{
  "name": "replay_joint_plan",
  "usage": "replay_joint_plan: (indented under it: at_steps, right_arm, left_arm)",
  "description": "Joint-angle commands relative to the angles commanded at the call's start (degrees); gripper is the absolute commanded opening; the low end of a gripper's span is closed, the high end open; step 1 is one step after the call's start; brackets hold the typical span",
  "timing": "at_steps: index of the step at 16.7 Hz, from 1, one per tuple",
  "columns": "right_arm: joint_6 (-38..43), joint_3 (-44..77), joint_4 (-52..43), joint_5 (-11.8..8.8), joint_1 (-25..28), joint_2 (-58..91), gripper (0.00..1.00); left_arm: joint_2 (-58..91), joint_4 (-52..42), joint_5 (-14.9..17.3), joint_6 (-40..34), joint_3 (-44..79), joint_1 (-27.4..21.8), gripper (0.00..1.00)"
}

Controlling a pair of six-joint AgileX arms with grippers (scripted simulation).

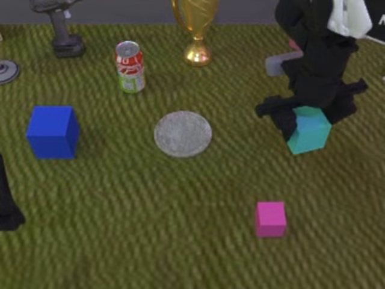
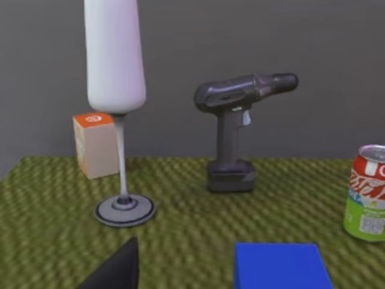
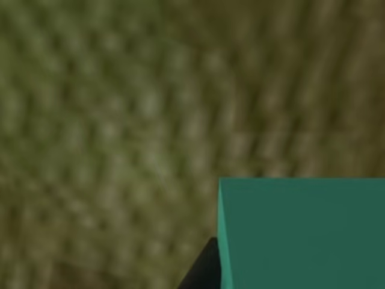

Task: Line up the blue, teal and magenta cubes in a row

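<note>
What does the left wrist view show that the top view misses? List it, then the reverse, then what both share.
Only the left wrist view: an orange-topped carton and the full white glass on its stem.

Only the top view: the teal cube under the right gripper, the magenta cube, a grey disc, a gold trophy, and the left arm parked at the left edge.

Both: the blue cube, the soda can, the drill and the green cloth.

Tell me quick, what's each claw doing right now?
Left gripper: parked at the table's left edge; cannot be told.
Right gripper: closed on the teal cube.
</note>
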Motion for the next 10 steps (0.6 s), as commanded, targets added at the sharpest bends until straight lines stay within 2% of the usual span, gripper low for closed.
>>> replay_joint_plan:
  at_steps: [5,7,10]
  right_arm:
    - [25.5,-3.4,-0.3,0.1,14.1,-2.8,0.00]
    - [32.6,-4.5,-0.1,0.3,18.7,-4.2,0.00]
    - [38.7,-5.7,0.5,0.6,23.3,-6.1,0.00]
  left_arm:
    - [0.0,0.0,0.0,0.0,0.0,0.0,1.00]
    - [0.0,0.0,0.0,0.0,0.0,0.0,1.00]
    - [0.0,0.0,0.0,0.0,0.0,0.0,1.00]
